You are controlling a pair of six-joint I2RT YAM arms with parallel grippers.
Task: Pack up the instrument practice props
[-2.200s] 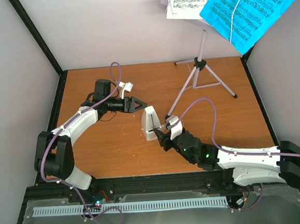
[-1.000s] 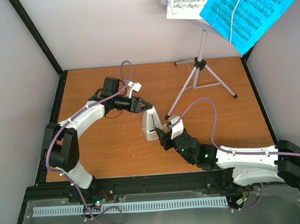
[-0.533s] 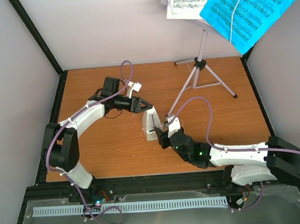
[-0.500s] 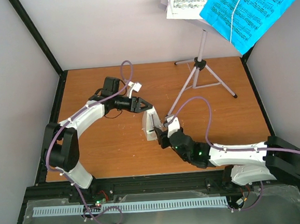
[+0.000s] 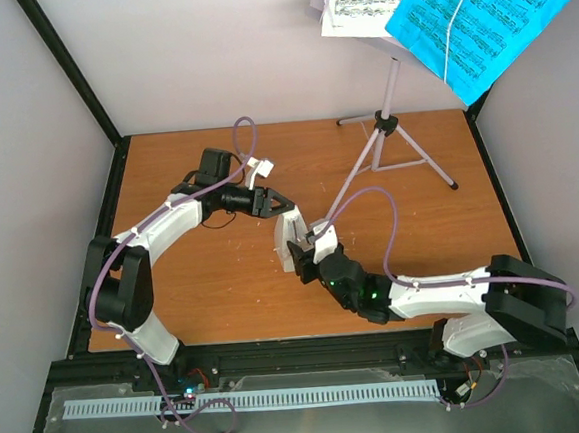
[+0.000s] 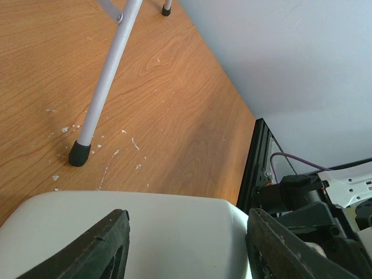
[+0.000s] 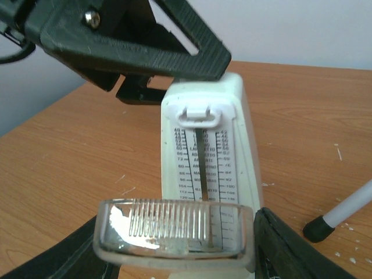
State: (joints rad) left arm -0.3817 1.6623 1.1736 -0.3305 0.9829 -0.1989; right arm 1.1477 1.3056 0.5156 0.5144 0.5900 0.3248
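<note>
Clearly, left end effector (image 5: 277,205) straddles metronome (image 7: 203,151) scaled 40–120; right end effector (image 5: 305,245) grips its clear cover (image 7: 174,232).

We see the left end effector (image 6: 187,224) straddling the white metronome (image 6: 174,232) at the bottom edge. Its two black fingers (image 6: 107,250) flank the body and seem to touch its sides. Beyond lies the wooden surface (image 6: 186,104), flecked with pale specks. A lilac stand leg (image 6: 110,70) slants down to a black rubber foot (image 6: 79,152); a second foot (image 6: 167,10) shows at the top. At right are a black frame rail (image 6: 256,157), a purple cable (image 6: 290,160) and part of the other arm (image 6: 343,183).
</note>
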